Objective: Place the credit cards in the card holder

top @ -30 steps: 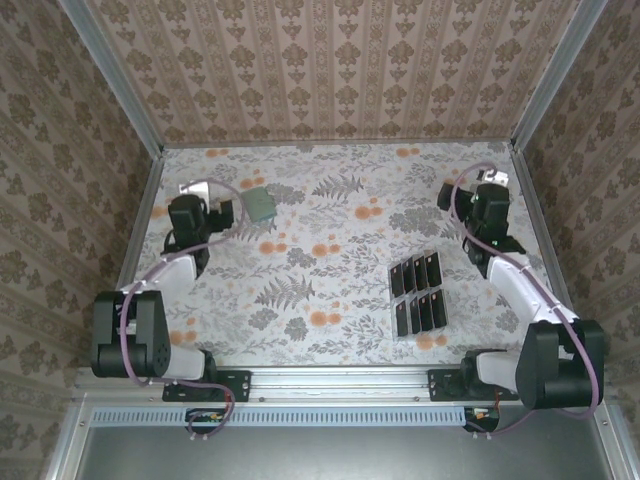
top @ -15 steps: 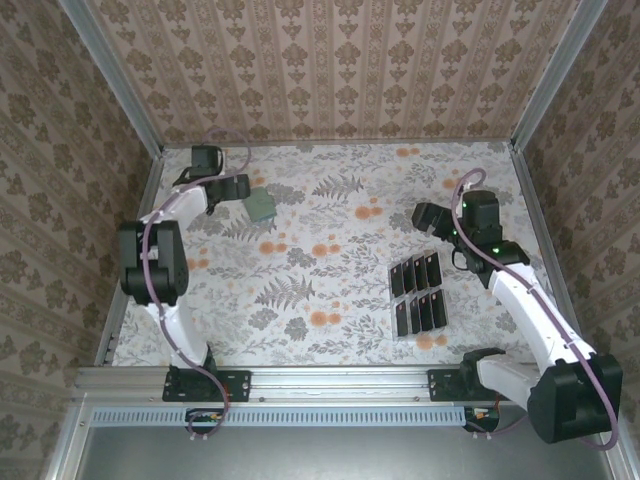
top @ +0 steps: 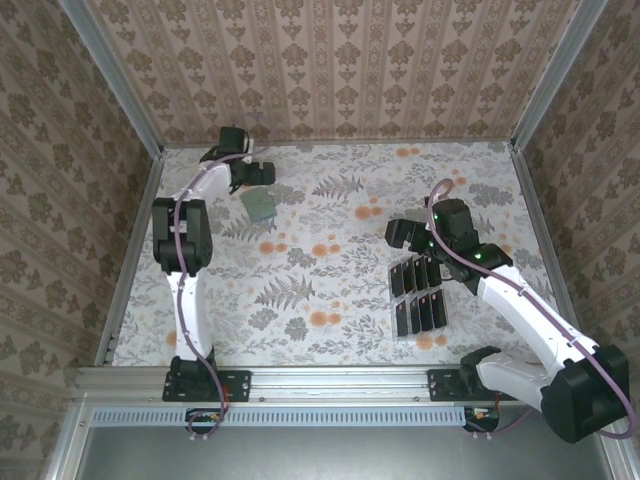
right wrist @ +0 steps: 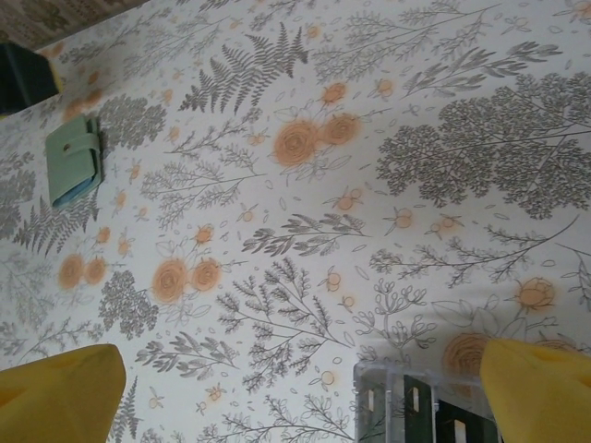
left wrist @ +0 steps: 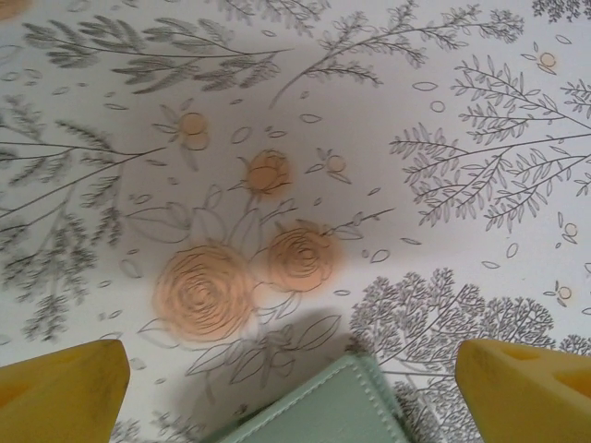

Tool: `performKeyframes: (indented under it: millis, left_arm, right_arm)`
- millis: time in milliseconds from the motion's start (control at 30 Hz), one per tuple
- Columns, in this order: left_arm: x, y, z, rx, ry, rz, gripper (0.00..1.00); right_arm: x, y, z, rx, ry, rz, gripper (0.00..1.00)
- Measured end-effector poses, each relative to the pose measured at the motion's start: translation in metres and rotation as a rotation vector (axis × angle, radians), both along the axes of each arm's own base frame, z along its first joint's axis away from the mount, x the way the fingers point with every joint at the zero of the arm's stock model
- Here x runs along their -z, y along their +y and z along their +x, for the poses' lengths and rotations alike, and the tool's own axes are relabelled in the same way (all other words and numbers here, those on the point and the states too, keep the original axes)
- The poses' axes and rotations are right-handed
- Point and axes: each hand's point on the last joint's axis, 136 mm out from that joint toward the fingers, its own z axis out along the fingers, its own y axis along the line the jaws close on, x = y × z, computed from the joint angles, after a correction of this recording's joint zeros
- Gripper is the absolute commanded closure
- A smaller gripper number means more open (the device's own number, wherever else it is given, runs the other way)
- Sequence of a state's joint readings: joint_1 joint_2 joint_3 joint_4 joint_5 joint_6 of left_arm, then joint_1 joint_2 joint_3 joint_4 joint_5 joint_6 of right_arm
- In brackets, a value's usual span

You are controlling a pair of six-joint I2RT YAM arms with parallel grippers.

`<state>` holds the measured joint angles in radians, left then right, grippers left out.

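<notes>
The left pincer (left wrist: 291, 392) stands open at the far left of the floral-printed desk (top: 330, 345), close to the patterned back wall (top: 340, 70). Its 2 yellow fingers (left wrist: 60, 392) are spread wide and grip nothing. In the left wrist view, a stitched corner of the sage-green card holder (left wrist: 323, 413) shows between those fingers at the lower edge; whether they touch it cannot be told. From above, the card holder lies flat and closed on the desk, just on the near side of that pincer.

Across the desk, the right pincer (right wrist: 295, 392) is also open and empty. It hangs over the right half, just beyond the far left corner of a clear rack (right wrist: 388, 377). The black credit cards (top: 421, 268) stand on edge in that rack in 2 rows, well apart from the card holder. The right wrist view looks over the rack's rim and across the printed ferns and orange blooms. It takes in the card holder at the upper left, tab side up, beside the dark end of the left arm (right wrist: 23, 78).
</notes>
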<state>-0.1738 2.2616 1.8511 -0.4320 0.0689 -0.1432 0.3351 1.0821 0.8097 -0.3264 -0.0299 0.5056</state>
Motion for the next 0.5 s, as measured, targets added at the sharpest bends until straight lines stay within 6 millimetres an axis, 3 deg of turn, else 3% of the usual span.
performKeyframes:
  millis: [300, 433, 500]
  left_arm:
    - [0.025, -0.029, -0.016, 0.053, 0.064, -0.004, 0.0]
    - [0.048, -0.038, -0.034, 0.07, 0.103, 0.018, 0.0]
    - [0.045, -0.041, -0.038, 0.071, 0.085, 0.013, 0.0]
  right_arm:
    - [0.002, 0.001, -0.004, 0.018, 0.019, -0.002, 0.0]
    - [-0.003, -0.002, -0.009, 0.026, 0.013, 0.001, 0.0]
    - [-0.008, -0.004, -0.012, 0.031, 0.003, 0.007, 0.0]
